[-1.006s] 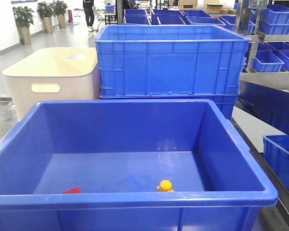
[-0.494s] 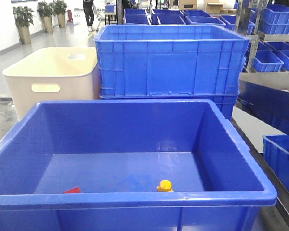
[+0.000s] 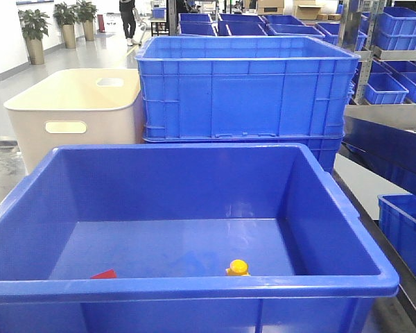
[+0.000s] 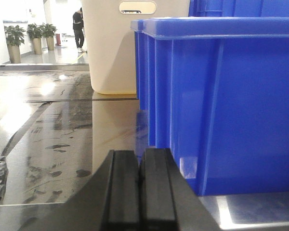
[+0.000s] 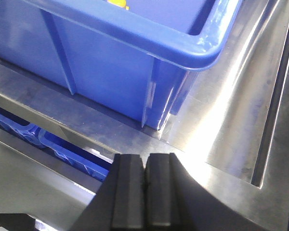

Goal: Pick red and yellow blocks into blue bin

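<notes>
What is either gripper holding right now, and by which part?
Nothing. The left gripper and right gripper are both shut with nothing between the pads. The red block and yellow block lie in the blue bin.

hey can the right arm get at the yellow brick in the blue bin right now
Probably yes, with a lift first. The right gripper sits shut, low outside the blue bin; the wall is between it and the yellow brick. The bin's top is open and nothing covers the brick.

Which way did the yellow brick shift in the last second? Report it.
No. The yellow brick sits at the same spot against the blue bin's near rim, right of the red cube, as before.
</notes>
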You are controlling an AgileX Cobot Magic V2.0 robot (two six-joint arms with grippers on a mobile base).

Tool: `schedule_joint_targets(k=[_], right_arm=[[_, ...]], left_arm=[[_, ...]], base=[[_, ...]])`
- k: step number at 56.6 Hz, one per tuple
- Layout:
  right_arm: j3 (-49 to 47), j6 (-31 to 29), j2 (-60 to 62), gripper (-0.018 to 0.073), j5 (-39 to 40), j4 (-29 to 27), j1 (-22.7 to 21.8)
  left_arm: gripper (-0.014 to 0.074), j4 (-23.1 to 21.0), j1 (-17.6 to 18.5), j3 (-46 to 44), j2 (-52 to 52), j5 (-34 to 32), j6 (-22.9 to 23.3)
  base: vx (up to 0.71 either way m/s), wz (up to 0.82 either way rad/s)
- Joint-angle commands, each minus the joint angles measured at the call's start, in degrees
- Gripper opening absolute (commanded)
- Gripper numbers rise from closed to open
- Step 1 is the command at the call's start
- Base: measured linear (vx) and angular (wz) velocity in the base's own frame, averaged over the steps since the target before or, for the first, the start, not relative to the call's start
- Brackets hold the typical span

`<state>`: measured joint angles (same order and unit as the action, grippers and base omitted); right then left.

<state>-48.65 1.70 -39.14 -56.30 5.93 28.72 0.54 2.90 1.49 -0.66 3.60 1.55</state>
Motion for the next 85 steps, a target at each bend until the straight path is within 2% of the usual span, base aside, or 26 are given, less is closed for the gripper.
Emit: schedule_joint_targets(k=[1,13,26,40,56,85], right_arm=[[-1.62,-0.11,-0.07,-0.0010,3.46,0.96,-0.10],[-1.62,-0.11,-0.07,-0.0010,3.46,0.96,-0.10],[-1.62,-0.11,-0.07,-0.0010,3.46,0.96,-0.10],[-1.62,-0.11,-0.07,-0.0010,3.46,0.96,-0.10],[-1.62,-0.11,-0.07,-0.0010,3.46,0.96,-0.10],[-1.62,-0.11,-0.07,-0.0010,3.46,0.96,-0.10]], left_arm=[[-0.0001,-0.54,0.07,-0.93,-1.13,-3.60,-0.16],[-0.0001,-0.54,0.07,-0.93,-1.13,-3.60,-3.03],[-0.0001,-0.54,0.07,-0.93,-1.13,-6.30,-2.37],[-0.0001,-0.54,0.00,-0.93,-1.13,-6.02,-2.43],[0.0000,-0.54,-3.07,-0.93,-1.07,-5.88,-2.43],[0.0000,-0.54,-3.16,-0.99,-0.95,-5.88,-2.43]], base=[[0.00,0.00],[0.00,0.00],[0.00,0.00],[0.00,0.00],[0.00,0.00],[0.00,0.00]])
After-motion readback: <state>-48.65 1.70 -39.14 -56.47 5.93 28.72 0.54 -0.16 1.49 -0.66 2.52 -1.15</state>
